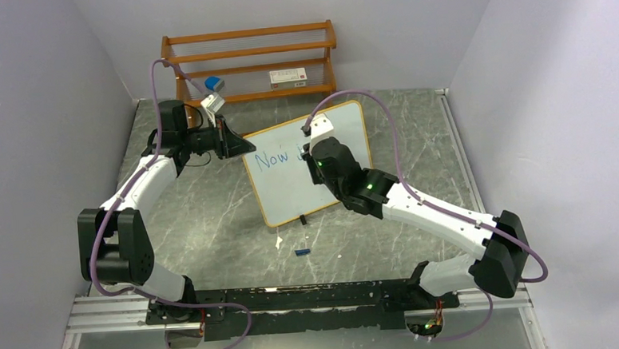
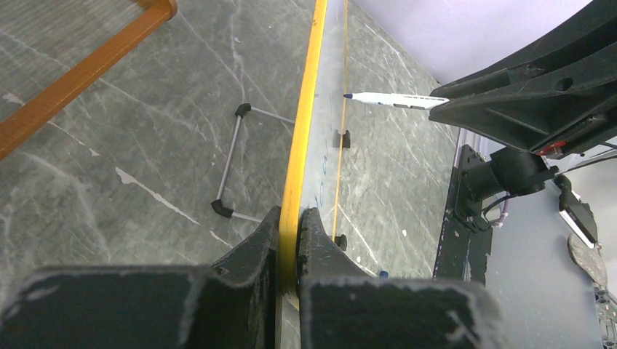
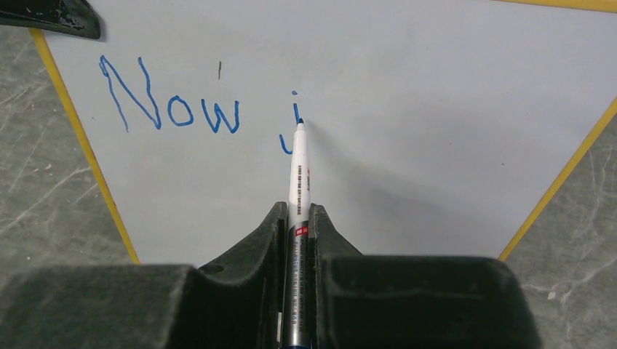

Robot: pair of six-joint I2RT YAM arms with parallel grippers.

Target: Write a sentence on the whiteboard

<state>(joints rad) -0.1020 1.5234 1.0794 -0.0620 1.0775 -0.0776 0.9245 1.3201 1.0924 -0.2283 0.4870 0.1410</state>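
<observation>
The whiteboard (image 1: 291, 187) stands tilted on the table, white with an orange frame. Blue lettering (image 3: 171, 109) on it reads "Now", followed by a dotted stroke with a hooked tail. My left gripper (image 1: 237, 144) is shut on the board's left frame edge (image 2: 305, 131), with the jaws (image 2: 291, 225) pinching the frame. My right gripper (image 3: 297, 218) is shut on a white marker (image 3: 298, 174), and its blue tip is just off the board in front of the dotted stroke. The marker (image 2: 389, 99) also shows in the left wrist view, pointing at the board face.
A brown wooden shelf rack (image 1: 252, 61) stands at the back with a blue-white object (image 1: 213, 83) and a white box (image 1: 289, 75). A blue cap (image 1: 302, 252) and a white scrap (image 1: 279, 242) lie in front of the board. Its wire stand (image 2: 233, 156) sits behind it.
</observation>
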